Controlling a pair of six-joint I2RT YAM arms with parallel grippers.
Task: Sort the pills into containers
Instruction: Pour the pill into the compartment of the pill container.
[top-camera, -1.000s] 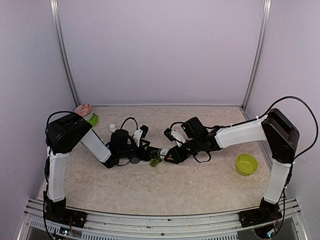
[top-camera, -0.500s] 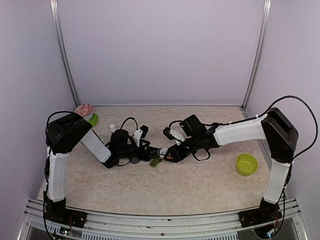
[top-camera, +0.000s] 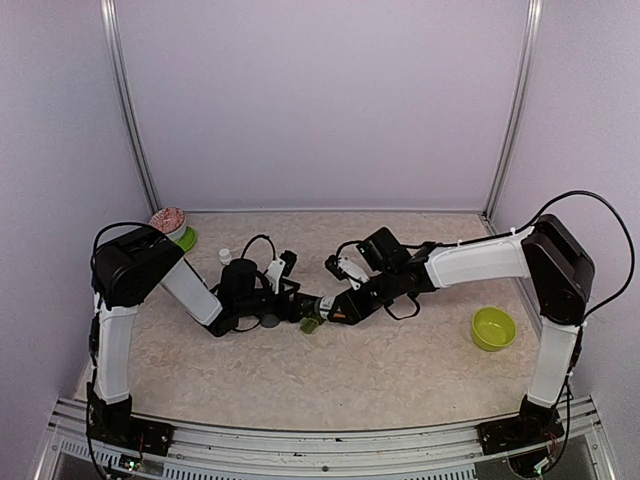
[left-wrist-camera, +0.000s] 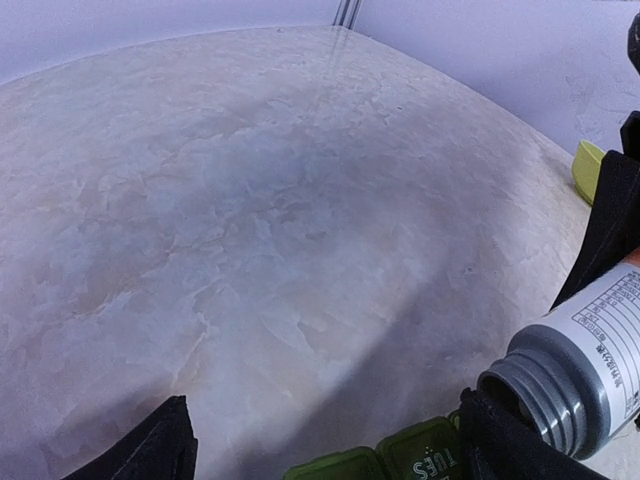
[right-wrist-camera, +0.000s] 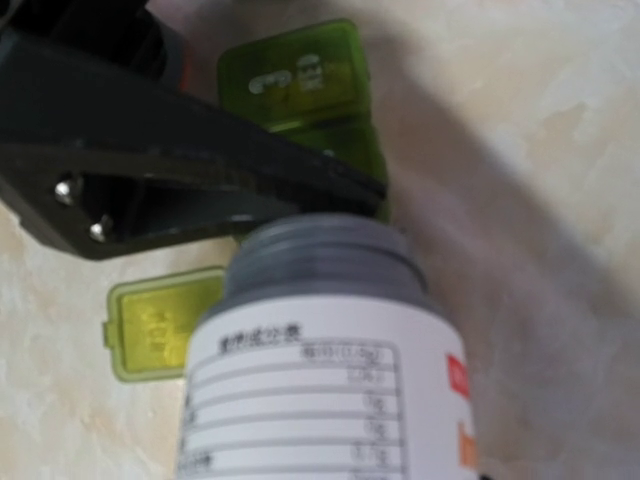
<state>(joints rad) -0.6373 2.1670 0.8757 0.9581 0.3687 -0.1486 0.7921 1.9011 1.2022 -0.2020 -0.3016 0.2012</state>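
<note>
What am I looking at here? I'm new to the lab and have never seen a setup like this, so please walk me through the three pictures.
These are two robot arms bolted to a table, each ending in a two-finger gripper. The wide picture looks down from above and behind them. The other two come from small cameras on the wrists. The right gripper holds an uncapped pill bottle, tipped with its grey neck toward a green pill container made of joined lidded compartments. The left gripper stands wide open astride that container, one finger lying across it. A lime-green bowl sits apart near the right arm, and a round red-patterned object sits at the far left. No pills show.
</note>
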